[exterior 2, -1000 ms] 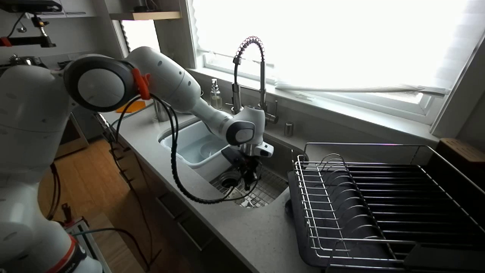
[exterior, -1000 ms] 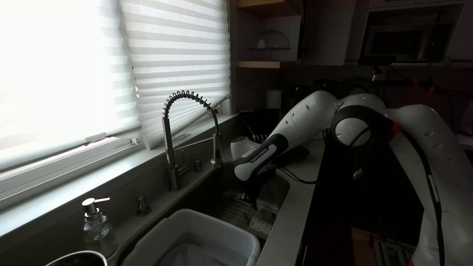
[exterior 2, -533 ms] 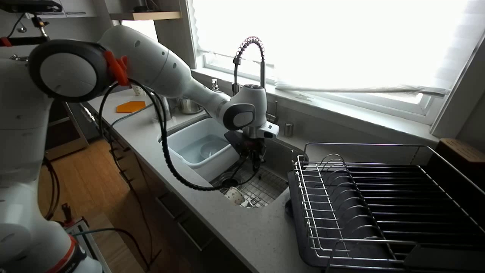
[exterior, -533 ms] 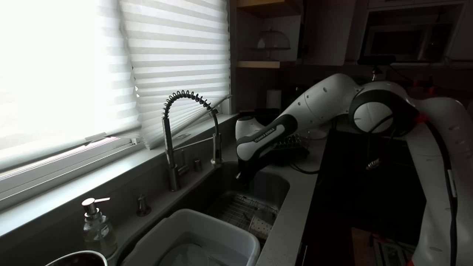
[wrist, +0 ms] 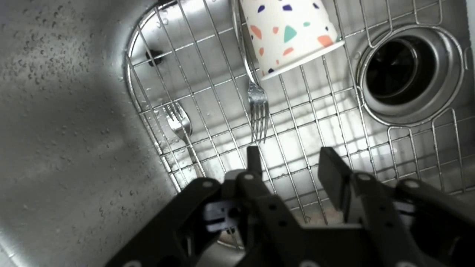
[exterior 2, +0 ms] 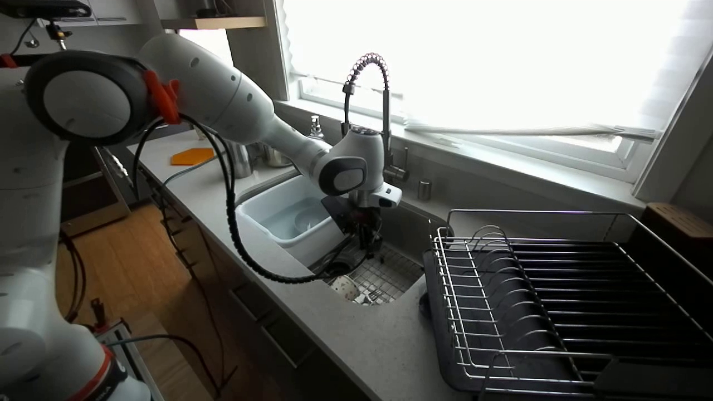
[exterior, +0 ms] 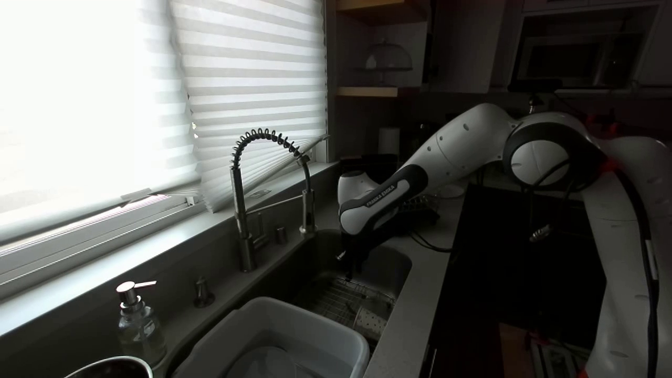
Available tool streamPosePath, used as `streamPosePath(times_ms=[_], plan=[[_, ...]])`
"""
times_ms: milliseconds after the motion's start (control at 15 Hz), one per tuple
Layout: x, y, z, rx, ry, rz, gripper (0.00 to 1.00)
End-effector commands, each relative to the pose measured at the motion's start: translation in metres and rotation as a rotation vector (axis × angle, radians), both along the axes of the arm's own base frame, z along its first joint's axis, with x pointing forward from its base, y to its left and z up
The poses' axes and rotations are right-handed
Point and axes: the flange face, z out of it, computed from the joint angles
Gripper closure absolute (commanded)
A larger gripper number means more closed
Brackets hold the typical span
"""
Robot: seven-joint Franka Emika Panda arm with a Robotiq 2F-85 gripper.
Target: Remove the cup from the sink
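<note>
The cup (wrist: 291, 35) is white with coloured flecks and lies on its side on the wire grid of the sink, its base cut off by the top edge of the wrist view. Its rim faces toward my gripper (wrist: 290, 157). The cup also shows in both exterior views (exterior: 371, 321) (exterior 2: 345, 287). The grey metal sink (wrist: 74, 129) has a grid over its floor. My gripper is open and empty. In both exterior views the gripper (exterior: 357, 268) (exterior 2: 367, 245) hangs inside the sink, above the grid, its fingers dark and hard to make out.
Two forks (wrist: 258, 107) (wrist: 180, 122) lie near the cup; the longer one runs along its side. The drain (wrist: 400, 70) is beside it. A white tub (exterior 2: 284, 239), coiled faucet (exterior 2: 386, 111), soap dispenser (exterior: 140, 325) and dish rack (exterior 2: 501, 312) surround the sink.
My gripper has risen from deeper in the sink and the arm has pulled up and back, uncovering the cup in an exterior view. Over the last half second it shifted slightly. The cup stayed put.
</note>
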Motion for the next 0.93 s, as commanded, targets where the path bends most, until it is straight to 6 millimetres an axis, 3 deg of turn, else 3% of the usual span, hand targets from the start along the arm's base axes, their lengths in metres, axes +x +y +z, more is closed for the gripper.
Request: streamPosePath(times_ms=[0,133,200,333,400,867], plan=[[-0.002,0.016,-0.027,0.046,0.028,-0.003,0.22],[-0.005,0.017,-0.038,0.061,0.044,0.047,0.07],[0.0,0.018,-0.027,0.03,0.04,0.025,0.25],[-0.001,0.02,-0.035,0.038,0.052,0.042,0.1],[-0.002,0.019,-0.036,0.038,0.054,0.044,0.07],[-0.002,0.018,-0.036,0.039,0.054,0.045,0.07]])
